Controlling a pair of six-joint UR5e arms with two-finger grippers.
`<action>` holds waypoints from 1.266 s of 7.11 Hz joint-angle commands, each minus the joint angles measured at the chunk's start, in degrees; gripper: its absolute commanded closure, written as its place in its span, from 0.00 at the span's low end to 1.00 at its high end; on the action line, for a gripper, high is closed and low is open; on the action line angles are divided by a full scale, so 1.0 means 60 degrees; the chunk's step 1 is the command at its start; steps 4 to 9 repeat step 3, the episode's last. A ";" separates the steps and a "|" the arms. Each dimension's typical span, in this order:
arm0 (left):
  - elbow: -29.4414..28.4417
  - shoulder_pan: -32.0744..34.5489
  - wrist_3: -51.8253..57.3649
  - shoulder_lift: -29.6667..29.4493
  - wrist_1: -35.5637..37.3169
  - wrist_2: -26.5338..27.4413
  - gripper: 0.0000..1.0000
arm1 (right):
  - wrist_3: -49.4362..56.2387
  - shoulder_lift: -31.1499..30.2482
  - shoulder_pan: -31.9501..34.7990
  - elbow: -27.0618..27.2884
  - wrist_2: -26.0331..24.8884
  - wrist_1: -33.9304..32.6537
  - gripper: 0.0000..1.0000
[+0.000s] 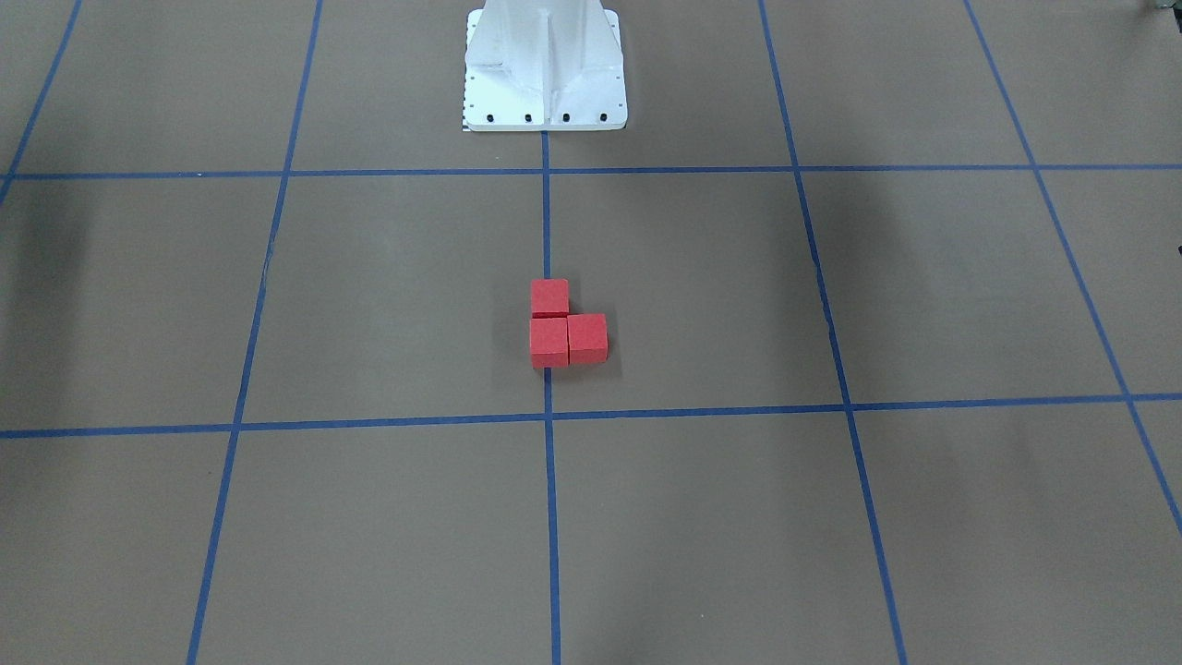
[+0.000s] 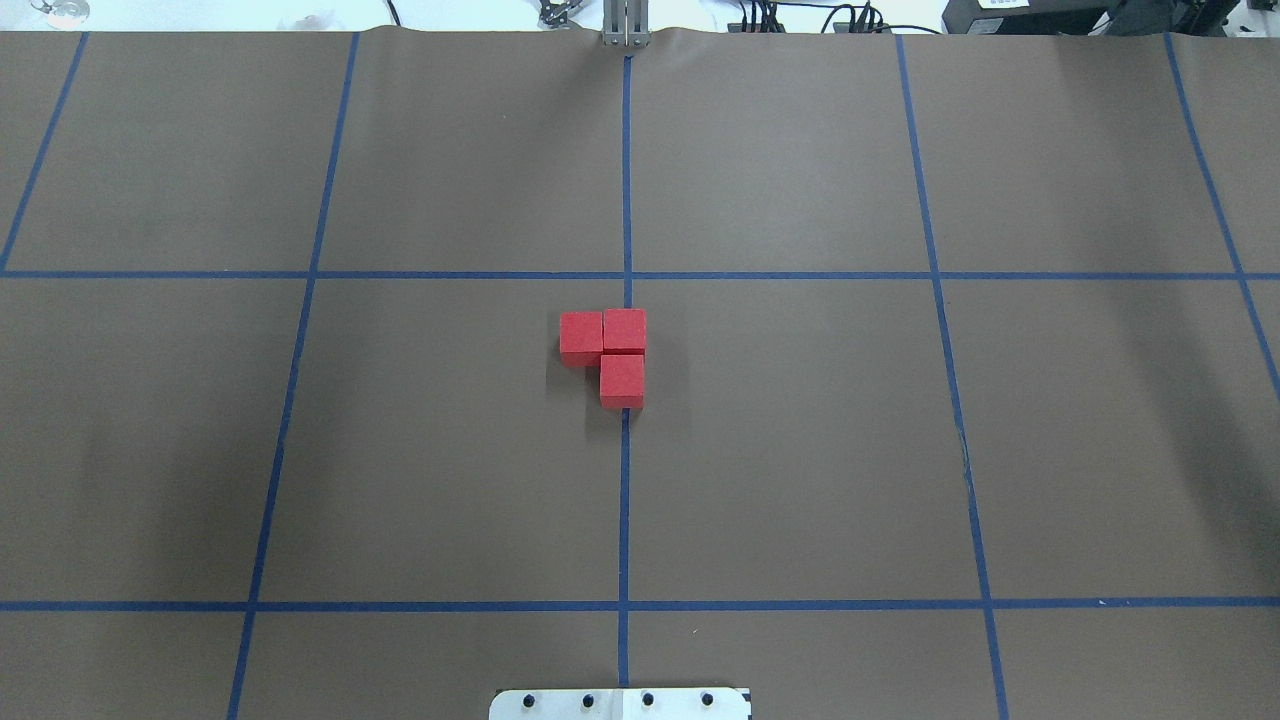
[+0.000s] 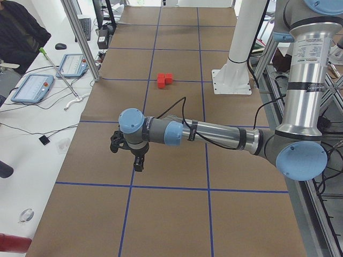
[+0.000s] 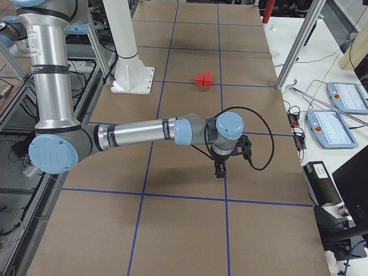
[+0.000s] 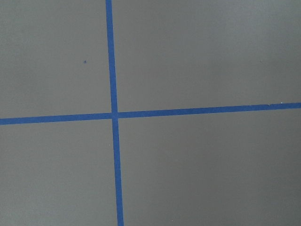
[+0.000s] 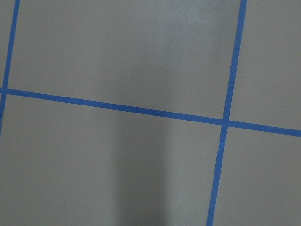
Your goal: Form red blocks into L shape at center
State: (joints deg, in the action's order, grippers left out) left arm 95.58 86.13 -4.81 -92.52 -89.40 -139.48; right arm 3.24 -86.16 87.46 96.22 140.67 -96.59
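Note:
Three red blocks [image 2: 612, 352] sit touching in an L shape on the brown center [image 2: 700, 450], two on the middle blue tape line and one beside it. They also show in the front view [image 1: 563, 325], the left side view [image 3: 164, 80] and the right side view [image 4: 203, 78]. My left gripper [image 3: 138, 163] hangs over the table far from the blocks, seen only in the left side view. My right gripper [image 4: 219, 169] hangs far from them too, seen only in the right side view. I cannot tell whether either is open or shut. Neither wrist view shows fingers or blocks.
The robot's white base [image 1: 545, 69] stands at the table's robot-side edge. Tablets [image 3: 32, 87] and cables lie on the white bench beside the table. A metal post [image 4: 296, 52] stands at the table's far edge.

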 commanded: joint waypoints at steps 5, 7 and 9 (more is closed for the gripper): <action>0.0156 -0.0014 0.0039 0.0228 -0.0026 -0.0045 0.00 | 0.0002 0.0005 -0.0059 0.0077 0.0007 0.0000 0.01; 0.0156 -0.0014 0.0039 0.0228 -0.0026 -0.0045 0.00 | 0.0002 0.0005 -0.0059 0.0077 0.0007 0.0000 0.01; 0.0156 -0.0014 0.0039 0.0228 -0.0026 -0.0045 0.00 | 0.0002 0.0005 -0.0059 0.0077 0.0007 0.0000 0.01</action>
